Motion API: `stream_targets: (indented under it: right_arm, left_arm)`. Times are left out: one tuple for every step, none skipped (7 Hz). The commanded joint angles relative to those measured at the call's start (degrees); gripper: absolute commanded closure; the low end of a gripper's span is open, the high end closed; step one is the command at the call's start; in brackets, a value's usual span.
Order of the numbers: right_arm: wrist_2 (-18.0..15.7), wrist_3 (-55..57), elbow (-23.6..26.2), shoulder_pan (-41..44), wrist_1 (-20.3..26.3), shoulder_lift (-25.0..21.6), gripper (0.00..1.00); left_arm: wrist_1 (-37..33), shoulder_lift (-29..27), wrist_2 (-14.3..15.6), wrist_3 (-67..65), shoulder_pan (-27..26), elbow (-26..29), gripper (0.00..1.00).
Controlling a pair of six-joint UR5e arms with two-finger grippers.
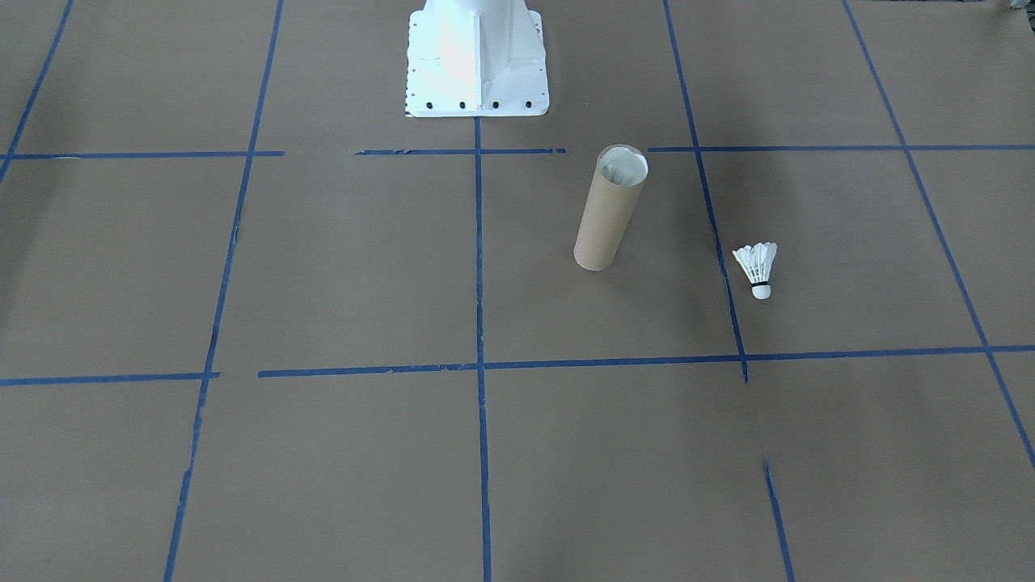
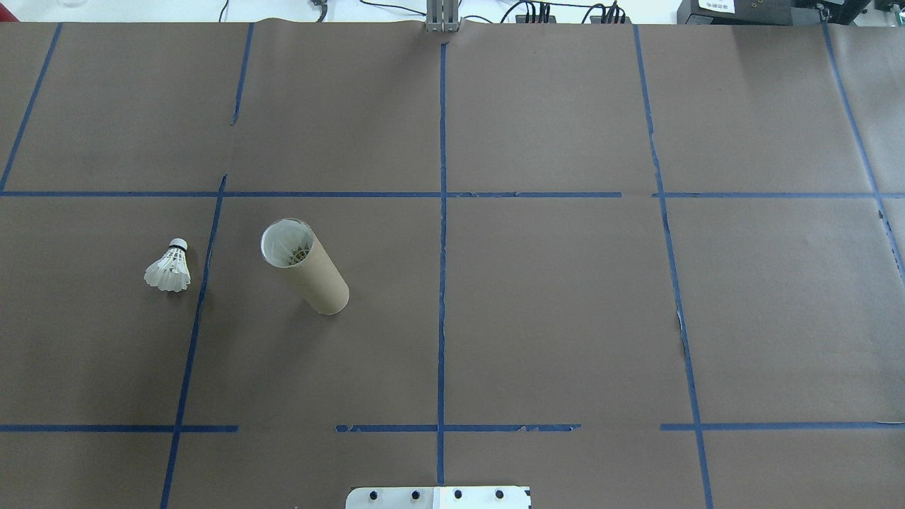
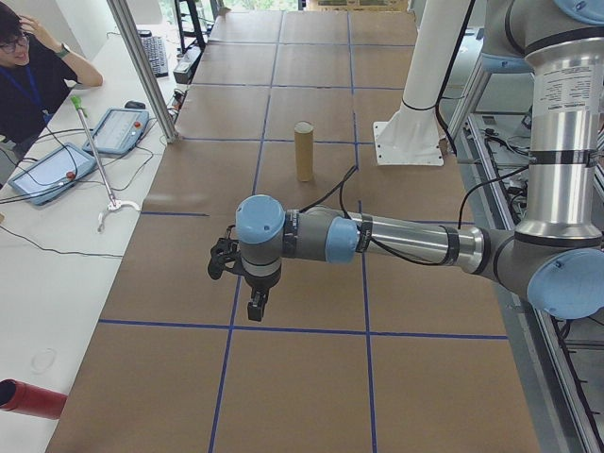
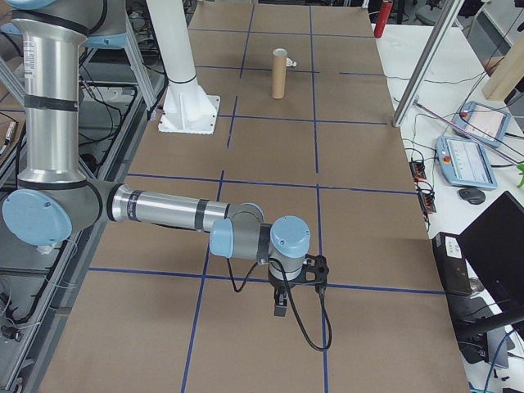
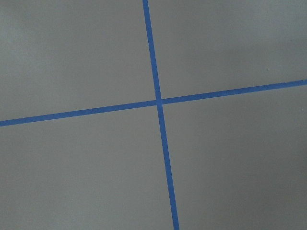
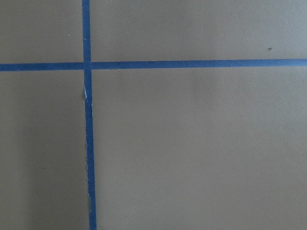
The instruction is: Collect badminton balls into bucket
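The cardboard tube [image 2: 305, 267] stands upright on the brown paper-covered table [image 2: 565, 318], open end up, with the white feathers of a shuttlecock showing inside its mouth. One more shuttlecock [image 2: 170, 268] lies on the table just beside the tube, on the robot's left of it, across a line of blue tape [image 2: 442, 212] — its feather skirt points toward the robot and its rounded tip points away. The two are apart, not touching.

Neither gripper is anywhere near them. The left gripper [image 3: 255, 304] shows only in the side view from the robot's left end, hanging down from the wrist over a bare square of the table; the tube stands well beyond its fingers, farther along the table. The right gripper [image 4: 280, 304] shows only in the side view from the robot's right end, also pointing down over bare paper, with the tube and the loose shuttlecock well beyond its fingers, far up the table. From these side views alone, I cannot tell whether either pair of fingers is apart or together — nothing appears to be held.

Each wrist camera looks down on plain brown paper and a crossing of blue tape lines, with no fingers in the shot. The white robot base [image 1: 475, 61] sits at the table's edge, behind the tube. A person [image 3: 28, 80] sits at the side bench near two tablets [image 3: 52, 173].
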Motion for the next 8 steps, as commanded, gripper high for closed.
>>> stream_targets:
  right_arm:
    - [0.0, 0.0, 0.0, 0.0, 0.0, -0.1, 0.00]
    - [0.0, 0.0, 0.0, 0.0, 0.0, 0.0, 0.00]
    - [0.0, 0.0, 0.0, 0.0, 0.0, 0.0, 0.00]
    - [0.0, 0.0, 0.0, 0.0, 0.0, -0.1, 0.00]
    - [0.0, 0.0, 0.0, 0.0, 0.0, 0.0, 0.00]
    - [0.0, 0.0, 0.0, 0.0, 0.0, 0.0, 0.00]
    - [0.0, 0.0, 0.0, 0.0, 0.0, 0.0, 0.00]
    - [0.0, 0.0, 0.0, 0.0, 0.0, 0.0, 0.00]
  left_arm:
    - [0.0, 0.0, 0.0, 0.0, 0.1, -0.1, 0.00]
    - [0.0, 0.0, 0.0, 0.0, 0.1, -0.1, 0.00]
    - [-0.4, -0.6, 0.1, -0.6, 0.3, -0.3, 0.00]
    - [-0.4, -5.2, 0.1, -0.7, 0.3, 0.5, 0.00]
    - [-0.5, -8.7, 1.1, -0.4, 0.3, 1.6, 0.00]
    - [-0.5, -9.8, 1.2, -0.7, 0.3, 1.6, 0.00]
    - [-0.4, -9.7, 1.1, -1.3, 0.3, 0.5, 0.00]
    - [-0.9, -9.8, 0.9, -8.5, 0.5, 0.2, 0.00]
